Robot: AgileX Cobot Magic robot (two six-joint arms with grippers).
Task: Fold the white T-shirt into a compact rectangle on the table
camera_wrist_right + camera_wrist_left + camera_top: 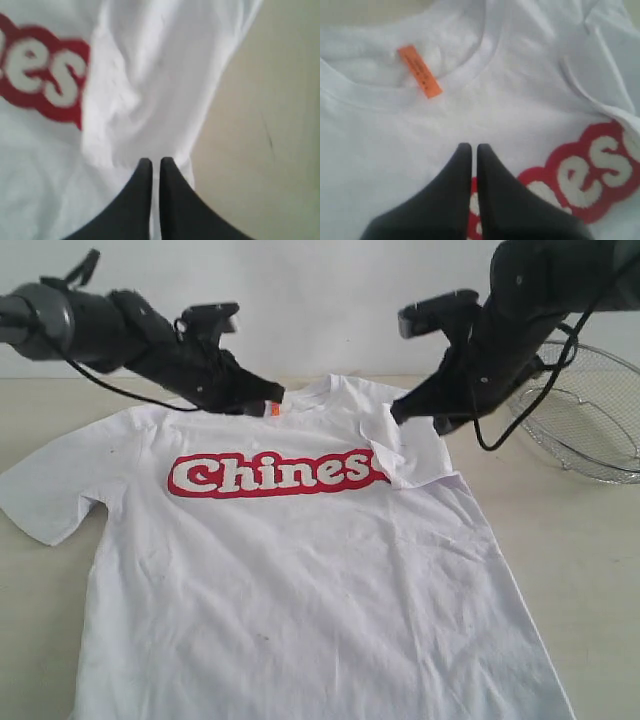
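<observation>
The white T-shirt (300,570) lies chest-up on the table (40,410), its red "Chinese" print (270,473) facing up. Its right-hand sleeve (415,450) is folded inward over the end of the word. My left gripper (272,397) hovers at the collar beside the orange neck label (420,71); its fingers (471,146) are shut with nothing between them. My right gripper (398,412) hangs over the folded sleeve (160,75) near the shirt's edge, also shut (155,160), and I see no cloth pinched in it.
A round wire-mesh basket (590,420) stands at the back right, close behind the right arm. Bare tabletop (270,125) shows to the right of the shirt and at the left beyond the flat left sleeve (50,495).
</observation>
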